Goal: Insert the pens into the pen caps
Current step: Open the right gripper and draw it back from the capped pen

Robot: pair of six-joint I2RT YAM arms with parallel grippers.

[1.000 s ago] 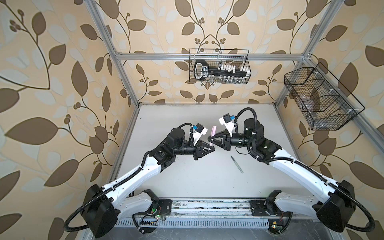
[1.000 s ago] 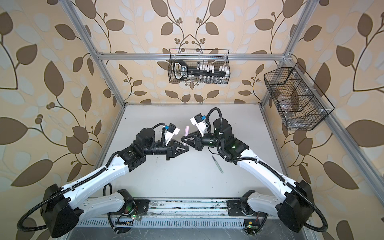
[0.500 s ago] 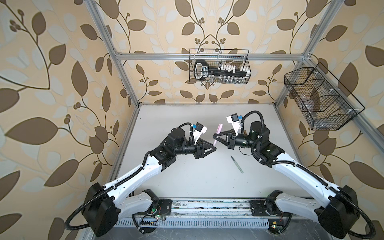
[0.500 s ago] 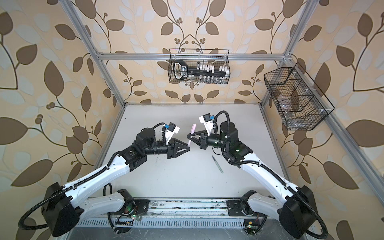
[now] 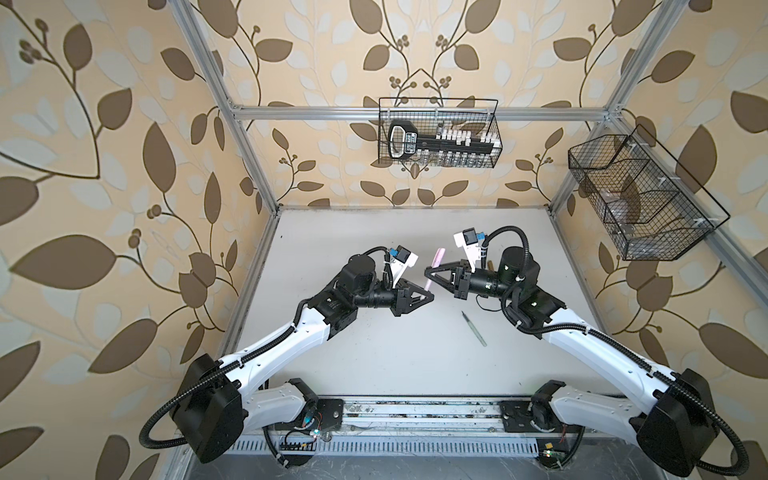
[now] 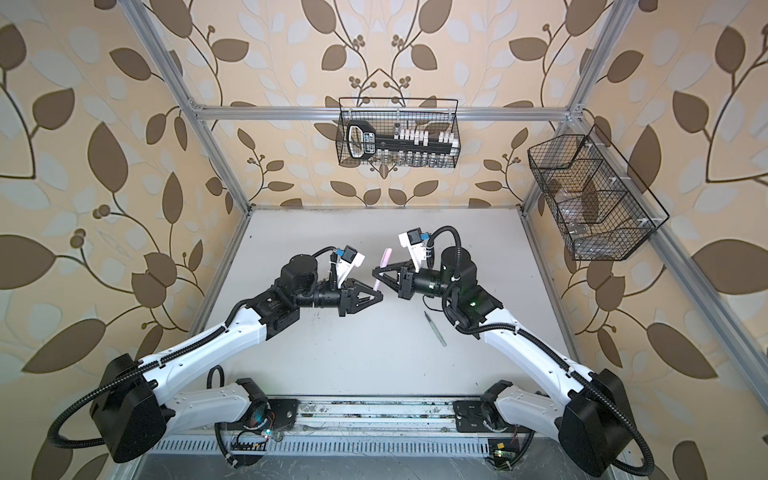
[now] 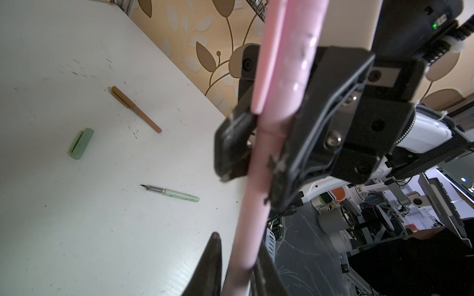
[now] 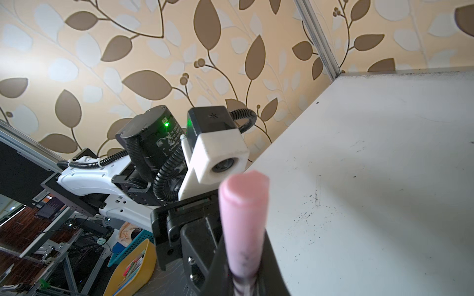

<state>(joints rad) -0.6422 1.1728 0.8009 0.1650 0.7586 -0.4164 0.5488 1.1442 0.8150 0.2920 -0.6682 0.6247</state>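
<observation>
A pale pink pen with its pink cap on hangs above the table between both grippers. My right gripper is shut on it where cap meets barrel; the cap's top rises out of those jaws. My left gripper is closing on the barrel's lower end. A pale green pen lies uncapped on the table under the right arm, and is also seen in the left wrist view. A green cap and a capped brown pen lie farther off.
A wire basket with a black tool hangs on the back wall. Another wire basket hangs on the right wall. Aluminium frame posts stand at the white table's back corners.
The right arm has drawn back a little to the right with the capped pen. The pink barrel now shows between the two grippers. The left jaws parted briefly and are closing again on the barrel.
</observation>
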